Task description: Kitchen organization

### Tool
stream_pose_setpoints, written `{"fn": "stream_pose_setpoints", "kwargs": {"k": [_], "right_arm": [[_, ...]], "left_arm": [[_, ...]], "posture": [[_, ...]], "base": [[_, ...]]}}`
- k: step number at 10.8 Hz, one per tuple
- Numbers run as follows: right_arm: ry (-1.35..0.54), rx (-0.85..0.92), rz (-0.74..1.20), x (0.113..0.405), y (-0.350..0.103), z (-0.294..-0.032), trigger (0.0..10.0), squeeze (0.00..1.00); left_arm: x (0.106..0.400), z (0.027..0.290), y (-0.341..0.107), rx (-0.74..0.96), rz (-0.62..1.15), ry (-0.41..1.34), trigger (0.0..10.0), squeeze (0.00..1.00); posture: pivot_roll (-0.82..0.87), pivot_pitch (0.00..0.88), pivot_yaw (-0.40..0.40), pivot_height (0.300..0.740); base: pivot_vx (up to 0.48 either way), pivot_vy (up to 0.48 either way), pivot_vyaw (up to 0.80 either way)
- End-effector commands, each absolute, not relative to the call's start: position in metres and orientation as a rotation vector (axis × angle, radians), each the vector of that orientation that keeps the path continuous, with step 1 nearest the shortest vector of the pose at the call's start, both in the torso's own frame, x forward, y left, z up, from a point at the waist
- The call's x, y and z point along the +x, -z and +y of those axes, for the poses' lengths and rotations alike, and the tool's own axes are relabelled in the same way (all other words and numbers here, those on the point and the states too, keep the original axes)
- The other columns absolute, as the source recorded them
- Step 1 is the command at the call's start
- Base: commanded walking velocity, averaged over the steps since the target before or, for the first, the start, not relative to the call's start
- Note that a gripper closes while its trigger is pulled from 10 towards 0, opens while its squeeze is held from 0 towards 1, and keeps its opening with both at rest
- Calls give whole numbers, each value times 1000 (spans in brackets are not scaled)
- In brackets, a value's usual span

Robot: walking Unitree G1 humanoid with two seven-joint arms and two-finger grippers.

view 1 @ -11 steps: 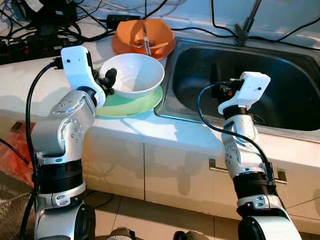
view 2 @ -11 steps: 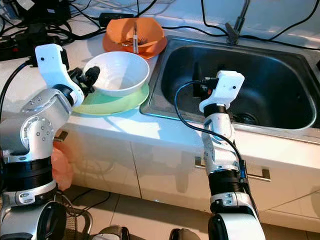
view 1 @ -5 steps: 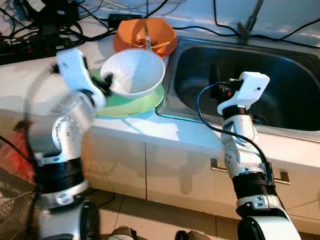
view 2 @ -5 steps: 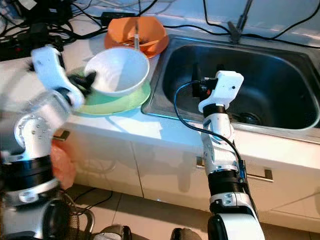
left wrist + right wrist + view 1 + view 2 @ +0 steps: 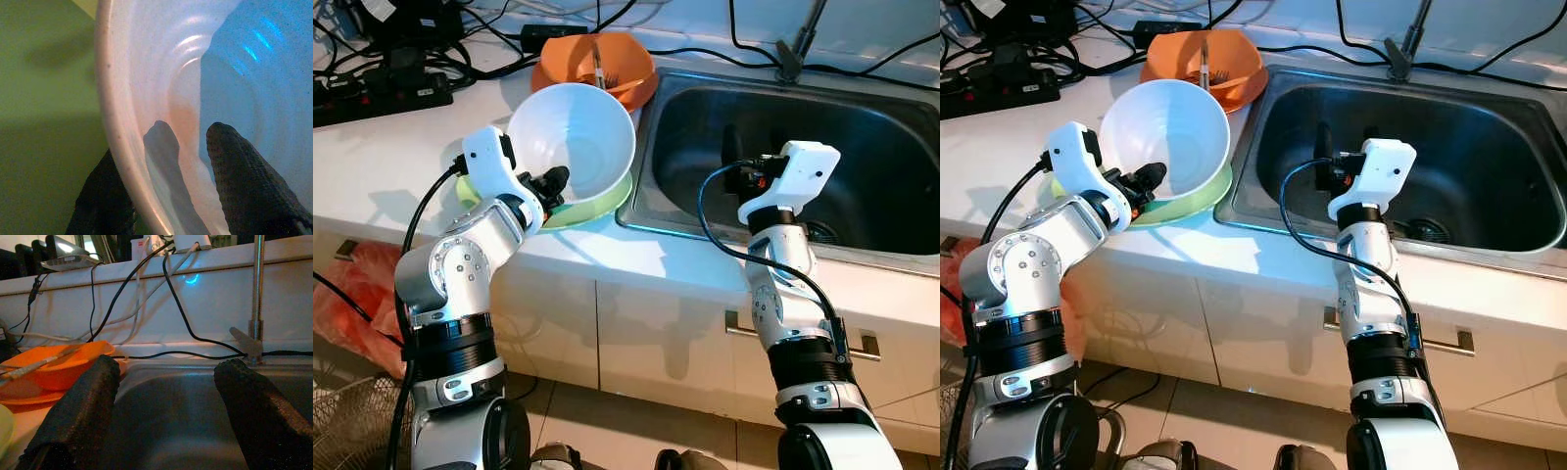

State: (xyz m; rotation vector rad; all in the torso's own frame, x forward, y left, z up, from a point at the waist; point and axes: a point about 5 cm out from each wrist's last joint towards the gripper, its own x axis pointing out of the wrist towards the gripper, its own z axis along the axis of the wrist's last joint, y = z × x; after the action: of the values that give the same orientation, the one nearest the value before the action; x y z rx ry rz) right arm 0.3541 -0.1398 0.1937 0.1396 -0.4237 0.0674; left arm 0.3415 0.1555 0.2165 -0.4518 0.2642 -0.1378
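Since a second ago the round white plastic bowl (image 5: pixel 576 140) is tipping up on its edge: where it was sitting level on the flat pale-green plate (image 5: pixel 597 203), its mouth is now facing toward the robot, with its lower rim near the plate's surface. The left gripper (image 5: pixel 551 183) is straddling that lower rim, its jaws open around it with one black finger (image 5: pixel 244 181) inside the bowl and the other behind the wall. The left arm is bending sharply at the elbow, and its white wrist housing is now sitting lower and nearer the desk's (image 5: pixel 382 147) front edge than before.

The right gripper (image 5: pixel 166 406) is holding its earlier pose above the near part of the dark steel sink (image 5: pixel 862 157), forearm upright, its jaws spread wide and holding nothing.

Behind the white bowl, the shallow orange bowl (image 5: pixel 612 64) with a utensil (image 5: pixel 599 70) lying in it is resting where it was, beside the sink's far left corner. Black cables (image 5: pixel 440 44) are trailing across the back of the desk.
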Motion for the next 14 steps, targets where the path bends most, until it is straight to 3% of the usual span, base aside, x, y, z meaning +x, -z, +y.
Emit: {"fn": "stream_pose_setpoints", "kwargs": {"k": [1, 9, 14], "right_arm": [[-56, 138, -422, 354, -194, -143, 10000, 0], [-56, 138, -412, 355, -193, -143, 10000, 0], [-60, 136, -414, 357, -195, -143, 10000, 0]], "left_arm": [[342, 156, -218, -447, 249, 139, 0, 0], [338, 161, -226, -431, 177, 100, 0, 0], [336, 159, -260, -510, -68, 137, 0, 0]], "posture": [[90, 108, 1, 740], [101, 123, -8, 740], [99, 118, -17, 740]], "base": [[0, 0, 0], [0, 0, 0], [0, 0, 0]]}}
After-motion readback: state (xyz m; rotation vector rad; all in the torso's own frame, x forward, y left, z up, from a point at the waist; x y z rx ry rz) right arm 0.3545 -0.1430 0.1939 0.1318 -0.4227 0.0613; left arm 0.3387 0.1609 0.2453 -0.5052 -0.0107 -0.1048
